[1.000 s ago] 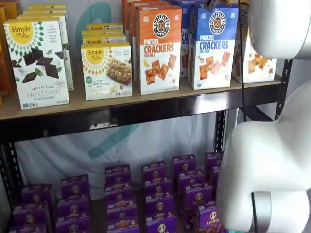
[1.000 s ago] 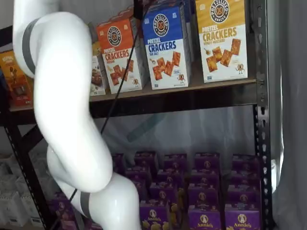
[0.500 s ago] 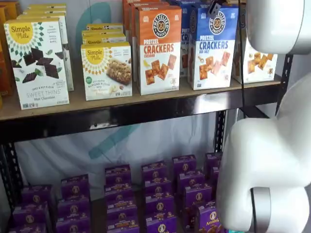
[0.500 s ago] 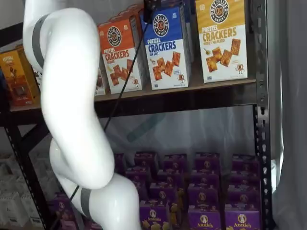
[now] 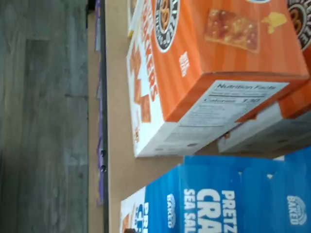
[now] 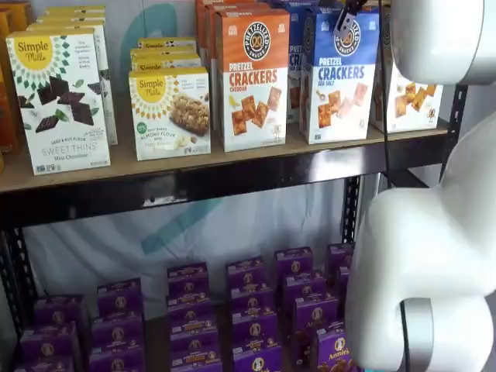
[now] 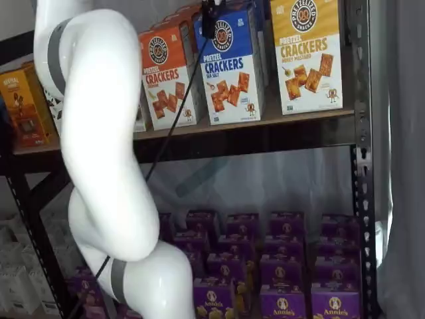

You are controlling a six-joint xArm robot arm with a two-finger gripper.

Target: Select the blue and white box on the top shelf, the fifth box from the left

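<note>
Approach step in hand. Blue box [image 6: 339, 76] stands on the top shelf [image 6: 232, 167], beside the orange box [image 6: 252, 79]. Tool [image 7: 210, 20] hangs at the blue box's top, released. Next: straddle and clench.

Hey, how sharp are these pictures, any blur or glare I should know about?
Wrist view: turned on its side, the blue and white box and orange box soft with close-up blur. Both shelf views: evenly lit, print on the blue and white box readable, no strong glare; the white arm blocks part of the top shelf.
</note>
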